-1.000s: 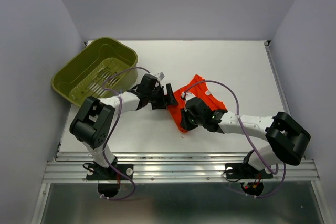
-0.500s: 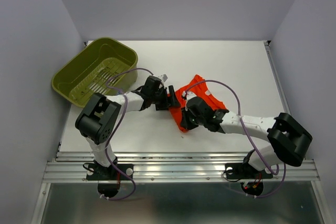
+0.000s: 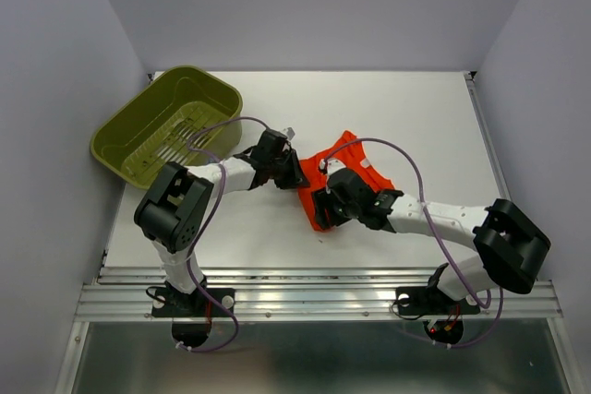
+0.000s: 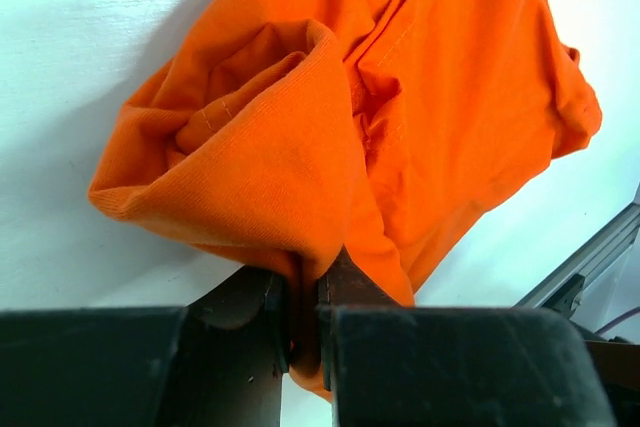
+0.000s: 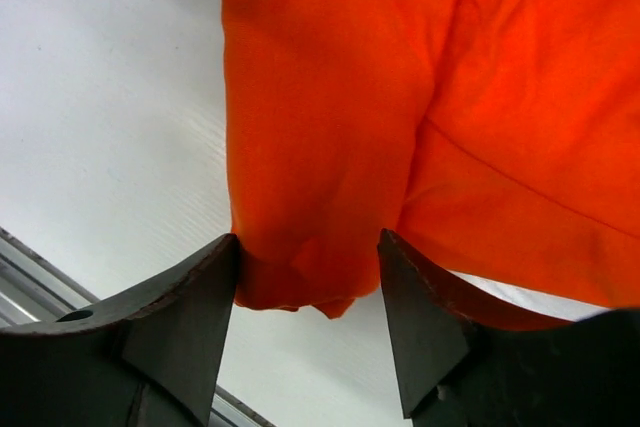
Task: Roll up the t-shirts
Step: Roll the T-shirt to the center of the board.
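The orange-red t-shirt (image 3: 351,165) lies bunched and partly folded on the white table (image 3: 416,117), near its middle. My left gripper (image 3: 297,175) is at the shirt's left end and is shut on a fold of the cloth (image 4: 300,197), which shows pinched between the two dark fingers (image 4: 350,282). My right gripper (image 3: 325,208) sits at the shirt's near edge with its jaws apart. The rolled lower end of the shirt (image 5: 320,147) hangs between its fingers (image 5: 195,297), touching the left one; the grip is let go.
An olive-green slotted basket (image 3: 166,126) stands at the table's back left corner, tilted over the edge. A metal rail (image 3: 323,297) runs along the near edge. Purple cables loop over both arms.
My left gripper moved right onto the shirt's left end and closed on a fold. My right gripper, shut a second ago, has opened and let go of the near edge.
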Motion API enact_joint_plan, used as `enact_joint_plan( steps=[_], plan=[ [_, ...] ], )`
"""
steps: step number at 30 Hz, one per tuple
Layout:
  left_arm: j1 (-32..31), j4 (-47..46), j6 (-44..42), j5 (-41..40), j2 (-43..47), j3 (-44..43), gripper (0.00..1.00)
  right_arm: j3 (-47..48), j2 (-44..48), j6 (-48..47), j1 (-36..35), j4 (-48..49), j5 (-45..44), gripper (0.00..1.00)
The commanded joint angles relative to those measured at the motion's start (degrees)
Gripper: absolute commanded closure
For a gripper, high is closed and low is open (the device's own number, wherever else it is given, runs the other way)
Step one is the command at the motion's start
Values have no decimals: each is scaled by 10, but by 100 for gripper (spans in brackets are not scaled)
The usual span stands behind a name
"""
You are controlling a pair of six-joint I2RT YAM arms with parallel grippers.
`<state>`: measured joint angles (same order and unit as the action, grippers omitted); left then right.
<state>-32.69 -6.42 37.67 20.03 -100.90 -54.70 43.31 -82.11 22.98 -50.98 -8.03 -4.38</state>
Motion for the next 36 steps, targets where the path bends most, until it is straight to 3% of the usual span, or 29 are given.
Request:
enact_joint_plan(
  steps=[1,11,27,31,34,36],
  plan=[
    [-1,36,13,-18,6,-36,100,44,23,-35,-10,-30,-57,35],
    [-2,61,17,-26,4,-44,100,104,-39,-62,-107,-75,-213,31],
    [-2,63,14,-39,13,-44,100,135,-137,-56,-164,-74,-277,34],
    [-2,75,14,-39,16,-43,100,140,-169,-30,-164,-78,-299,41],
    [-2,77,12,-44,22,-39,100,141,-175,-17,-164,-78,-317,67],
    [-2,76,9,-47,26,-38,100,142,-175,-15,-164,-78,-324,78]
  ],
)
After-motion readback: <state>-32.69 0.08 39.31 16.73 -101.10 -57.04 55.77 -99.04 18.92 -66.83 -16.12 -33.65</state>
